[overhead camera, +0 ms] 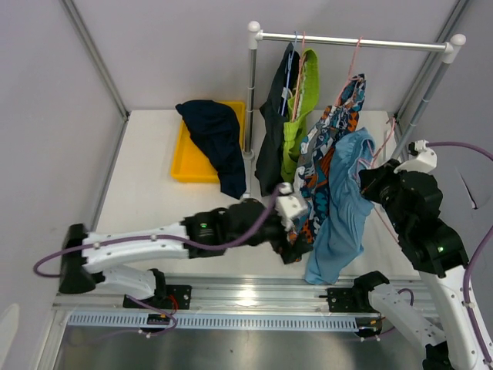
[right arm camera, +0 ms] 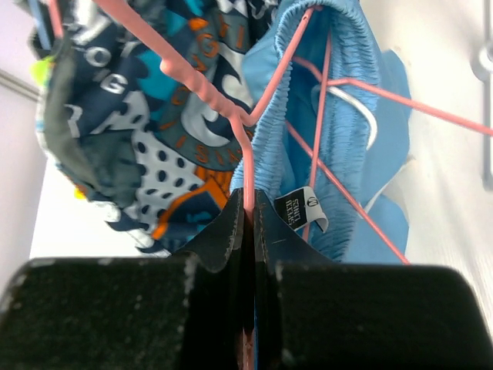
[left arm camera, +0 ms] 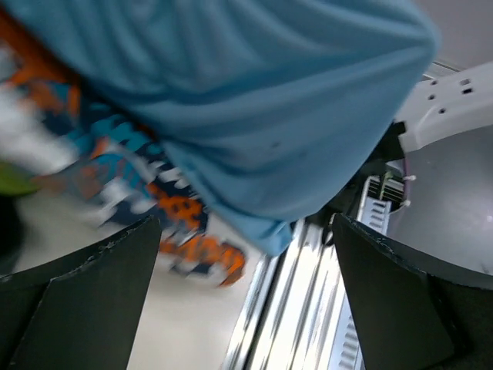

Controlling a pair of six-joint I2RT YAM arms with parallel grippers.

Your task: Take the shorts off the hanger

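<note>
The light blue shorts (overhead camera: 343,208) hang on a pink wire hanger (right arm camera: 231,123), off the rail. My right gripper (right arm camera: 248,204) is shut on that hanger's wire, beside the waistband (right arm camera: 350,92). The patterned orange, teal and white shorts (overhead camera: 323,154) hang next to them, with the lime green pair (overhead camera: 302,108) and the charcoal-black pair (overhead camera: 271,131) further left on the rail (overhead camera: 354,42). The navy shorts (overhead camera: 216,139) lie over the yellow tray (overhead camera: 189,166). My left gripper (left arm camera: 243,293) is open and empty left of the light blue shorts (left arm camera: 262,100), in front of the patterned pair's lower part.
The rack's left post (overhead camera: 251,85) stands between the tray and the hanging shorts; its right post (overhead camera: 431,85) leans near my right arm. A metal rail (overhead camera: 254,297) runs along the table's near edge. Grey walls close in the left and back.
</note>
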